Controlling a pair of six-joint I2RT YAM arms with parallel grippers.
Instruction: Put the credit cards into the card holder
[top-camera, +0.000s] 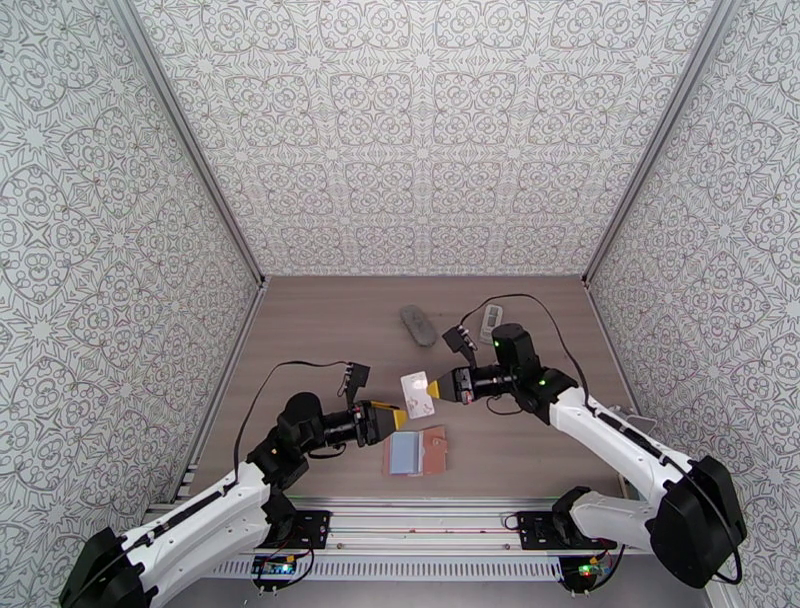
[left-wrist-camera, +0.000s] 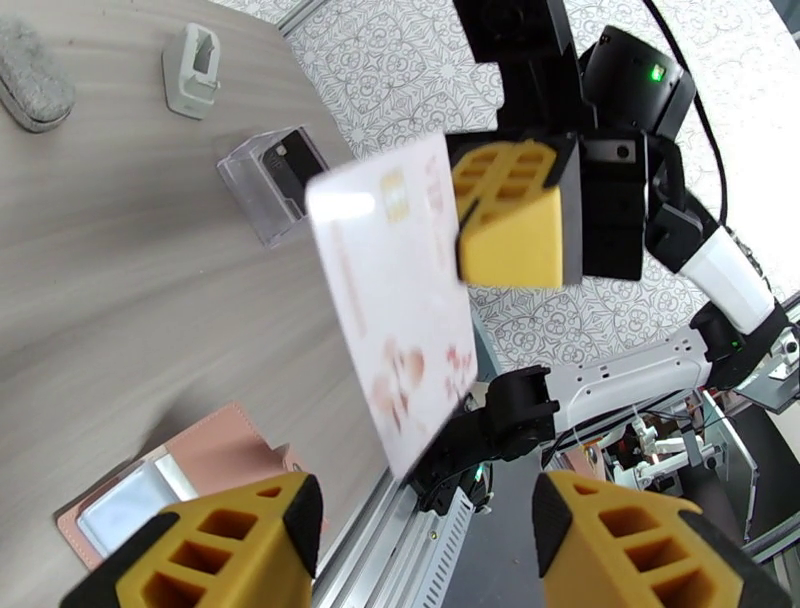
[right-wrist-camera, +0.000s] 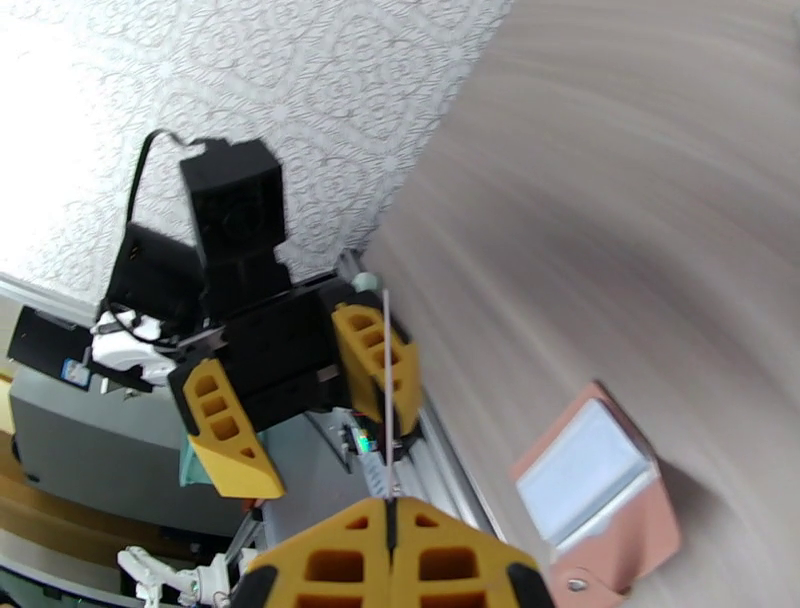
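White thin plastic credit card (top-camera: 417, 393) hangs in the air above the wood-grain table (top-camera: 320, 330), pinched at one edge by the right gripper (top-camera: 436, 387), its yellow jaws closed on it; the left gripper (top-camera: 397, 415) faces the card, jaws apart, gripping nothing; a blue-grey card (top-camera: 404, 452) lies on the flat pink card holder (top-camera: 436, 450) just below.

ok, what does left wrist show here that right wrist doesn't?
Left wrist: the white card's printed face, plus the clear card holder with a dark card standing in it. Right wrist: the left gripper, open, behind the white card seen edge-on. Both: the right gripper shut on that card, and the pink wallet lying open.
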